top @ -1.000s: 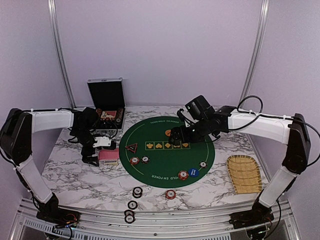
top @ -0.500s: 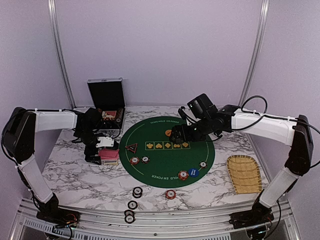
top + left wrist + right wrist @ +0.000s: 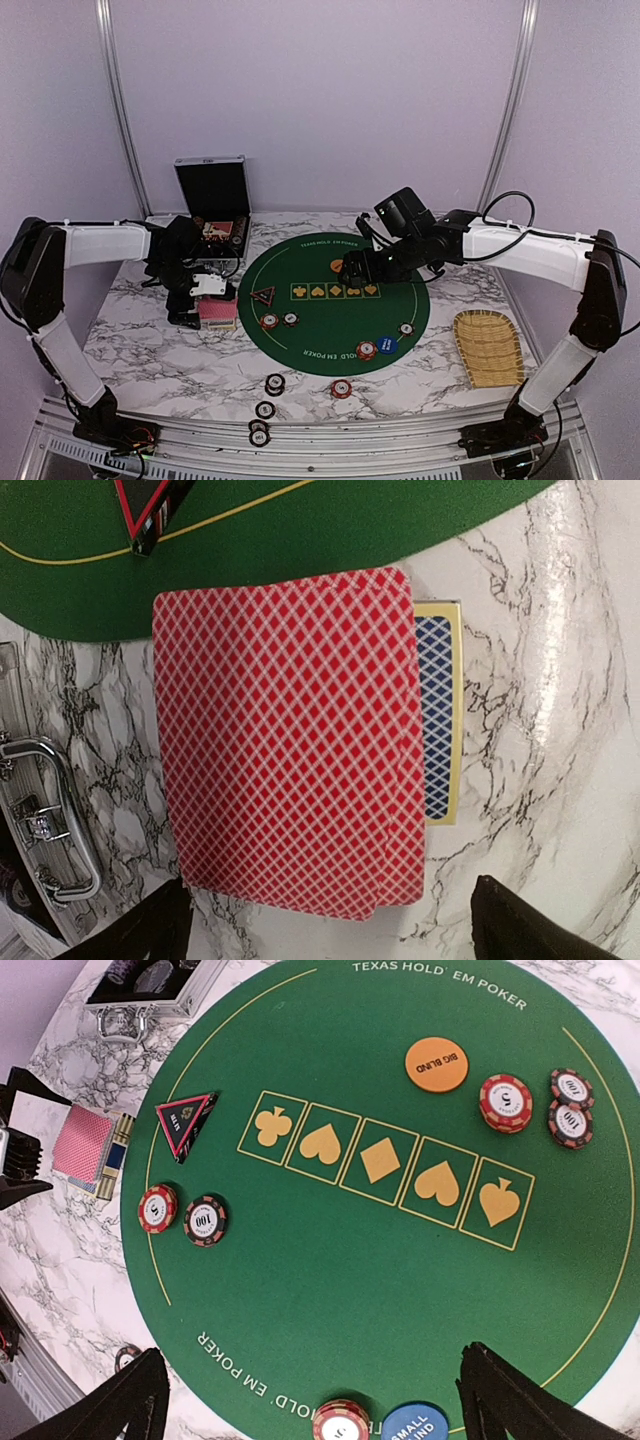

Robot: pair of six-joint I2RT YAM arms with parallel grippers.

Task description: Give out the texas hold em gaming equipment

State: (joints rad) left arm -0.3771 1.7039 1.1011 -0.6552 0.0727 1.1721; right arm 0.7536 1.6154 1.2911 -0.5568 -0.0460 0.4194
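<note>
A stack of red-backed playing cards [image 3: 290, 740] lies on a blue-backed pack on the marble, left of the green mat [image 3: 335, 310]. My left gripper [image 3: 325, 935] hovers over the cards [image 3: 217, 310], open and empty. My right gripper [image 3: 315, 1400] is open and empty above the mat's middle. On the mat are the orange big-blind disc [image 3: 437, 1064], the blue small-blind disc [image 3: 415, 1425], the triangular red-black marker [image 3: 186, 1122], and chips [image 3: 506, 1102] [image 3: 158, 1208] [image 3: 205, 1220].
An open black case [image 3: 213, 205] stands at the back left, its handle close to the cards. A woven bamboo tray [image 3: 488, 347] lies at the right. Several chips [image 3: 274, 384] [image 3: 341, 388] [image 3: 264, 409] lie on the marble near the front edge.
My left gripper has shifted slightly right, over the card stack. My right arm has barely moved. No object has moved.
</note>
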